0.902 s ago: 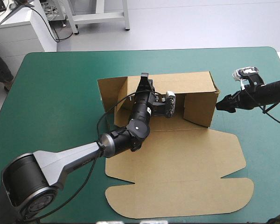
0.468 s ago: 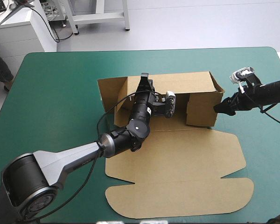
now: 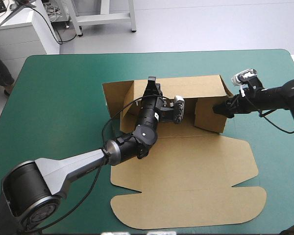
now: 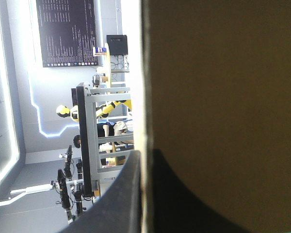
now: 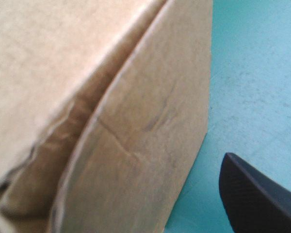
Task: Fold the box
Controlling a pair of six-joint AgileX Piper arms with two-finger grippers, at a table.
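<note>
Brown box (image 3: 186,166) on teal-green desk (image 3: 63,98), rear wall upright, lid flat; left hand (image 3: 151,81) pinching rear wall's top edge; right hand (image 3: 218,108) spread, touching end wall.

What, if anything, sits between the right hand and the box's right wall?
Nothing visible. The right hand is close against the box at its raised right wall. Beside it only bare teal-green cover shows.
</note>
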